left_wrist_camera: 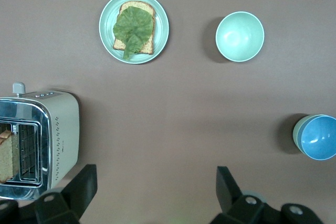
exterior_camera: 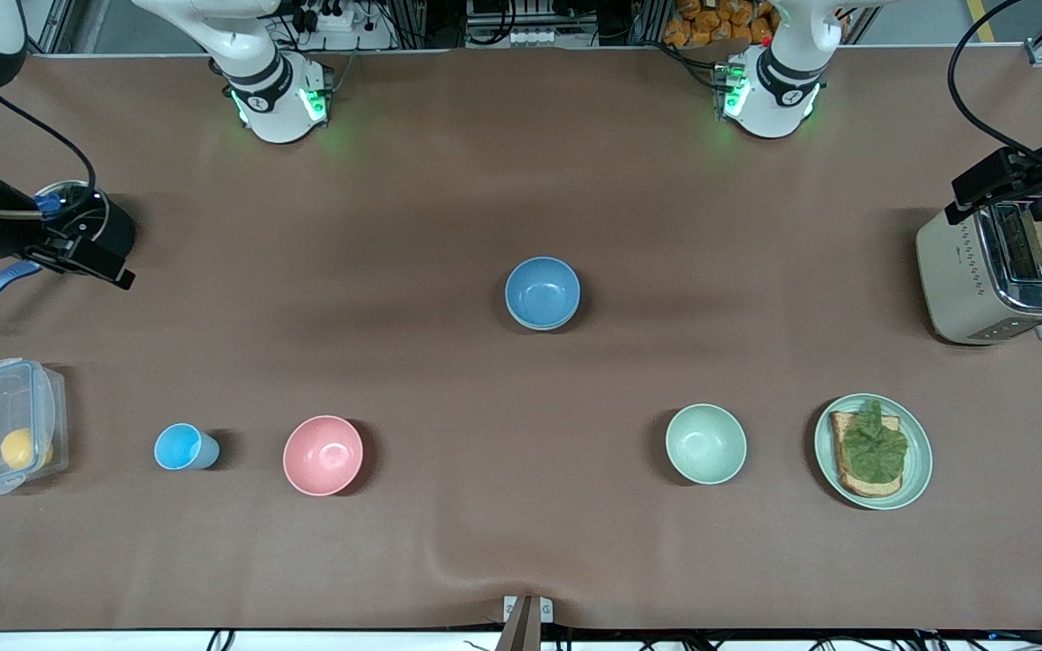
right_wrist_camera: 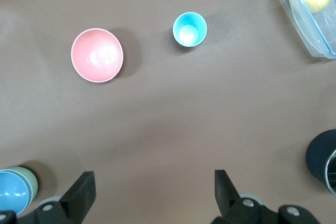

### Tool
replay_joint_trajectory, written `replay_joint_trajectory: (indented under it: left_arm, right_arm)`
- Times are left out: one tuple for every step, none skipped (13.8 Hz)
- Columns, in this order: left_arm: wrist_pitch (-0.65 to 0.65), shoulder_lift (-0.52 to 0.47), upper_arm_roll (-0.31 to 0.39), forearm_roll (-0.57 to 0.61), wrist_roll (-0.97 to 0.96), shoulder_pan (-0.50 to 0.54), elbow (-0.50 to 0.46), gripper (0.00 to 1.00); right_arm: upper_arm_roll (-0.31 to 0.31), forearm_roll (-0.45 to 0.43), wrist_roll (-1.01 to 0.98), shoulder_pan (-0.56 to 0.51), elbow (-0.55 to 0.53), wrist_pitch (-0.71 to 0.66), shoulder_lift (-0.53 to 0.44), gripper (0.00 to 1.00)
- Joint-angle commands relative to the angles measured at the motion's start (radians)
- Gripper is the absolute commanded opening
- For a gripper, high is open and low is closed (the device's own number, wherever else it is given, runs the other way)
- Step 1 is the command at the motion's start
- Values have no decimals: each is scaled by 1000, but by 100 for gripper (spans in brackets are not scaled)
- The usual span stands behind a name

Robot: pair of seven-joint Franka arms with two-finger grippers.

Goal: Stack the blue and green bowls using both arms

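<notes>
Seemingly the blue bowl (exterior_camera: pixel 543 291) at mid-frame already nests in the green bowl (left_wrist_camera: pixel 297 133), so the left gripper (left_wrist_camera: pixel 155 187) and right gripper (right_wrist_camera: pixel 152 190), fingers spread and empty at the table's ends, should stay clear of the stack.

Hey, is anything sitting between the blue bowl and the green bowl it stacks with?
Nothing visible. The blue bowl already sits nested in the green bowl mid-table. The left tool and right tool hang open over the table's ends.
</notes>
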Motion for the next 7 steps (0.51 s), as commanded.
replay_joint_trajectory:
  left_arm:
    - [-5,-32,-3,25,22,-11,-30,100]
    - [-5,-32,-6,27,21,-18,-30,100]
    - [-5,-32,-11,28,13,-20,-33,100]
    - [-3,-32,-34,40,7,-20,-38,100]
    - [-2,-33,-52,63,2,-20,-40,100]
    - [-2,-32,-56,67,-7,-20,-40,100]
    - [-2,-32,-56,67,-10,-20,-40,100]
  right_arm:
    - [2,-16,-6,18,-14,5,-19,100]
    - [-13,-16,-6,33,-14,5,-19,100]
    - [-18,-16,-7,35,-15,2,-19,100]
    - [-22,-15,-9,33,-15,3,-19,100]
    - [-25,-15,-14,35,-15,5,-19,100]
    - [-25,-16,-38,35,-11,6,-19,100]
    - [-25,-16,-64,35,-11,3,-19,100]
